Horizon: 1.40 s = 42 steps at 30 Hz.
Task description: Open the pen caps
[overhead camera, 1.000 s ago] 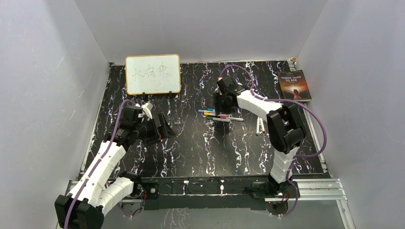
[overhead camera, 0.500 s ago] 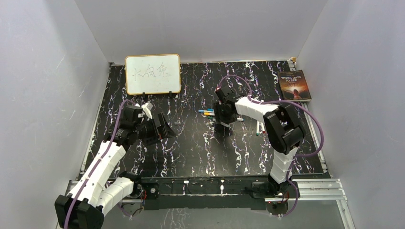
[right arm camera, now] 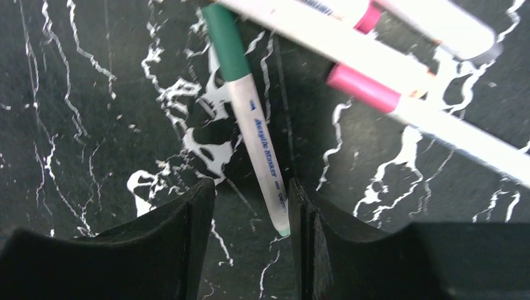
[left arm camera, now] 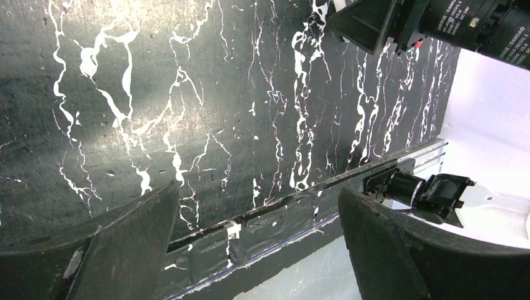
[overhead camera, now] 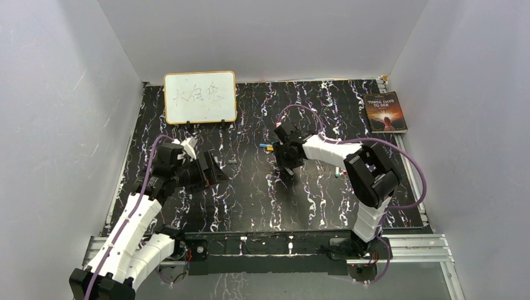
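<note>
A black marbled table (overhead camera: 262,200) is shown. A whiteboard (overhead camera: 200,97) is propped at its upper left, a book (overhead camera: 385,112) is laid at upper right, and pens (overhead camera: 267,147) are scattered near centre.

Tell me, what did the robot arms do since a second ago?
The right arm's fingers swung left and toward the near edge, down over the pens; they now straddle the green-capped pen, not yet closed on it. The left arm's fingers barely shifted and are open. The whiteboard and book stayed put.
</note>
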Each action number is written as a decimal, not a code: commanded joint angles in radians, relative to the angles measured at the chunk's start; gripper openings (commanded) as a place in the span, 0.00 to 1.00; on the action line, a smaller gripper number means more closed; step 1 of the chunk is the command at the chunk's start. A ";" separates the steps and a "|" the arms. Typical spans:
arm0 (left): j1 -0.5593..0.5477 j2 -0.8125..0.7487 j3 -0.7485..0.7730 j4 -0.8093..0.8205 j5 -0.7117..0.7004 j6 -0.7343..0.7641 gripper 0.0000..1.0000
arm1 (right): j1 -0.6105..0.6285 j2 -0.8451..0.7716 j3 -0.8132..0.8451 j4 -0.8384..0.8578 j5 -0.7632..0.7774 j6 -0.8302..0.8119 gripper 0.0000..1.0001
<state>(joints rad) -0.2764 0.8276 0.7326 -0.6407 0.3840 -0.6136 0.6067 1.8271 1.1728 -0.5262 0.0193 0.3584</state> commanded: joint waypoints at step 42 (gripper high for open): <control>0.005 -0.036 -0.131 0.249 0.138 -0.233 0.99 | 0.319 -0.543 -0.259 -0.033 -0.013 0.293 0.13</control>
<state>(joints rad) -0.2764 0.7933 0.6106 -0.5011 0.4587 -0.7639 0.9211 1.3720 0.9237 -0.5758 0.0483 0.6056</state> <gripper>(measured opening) 0.983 0.149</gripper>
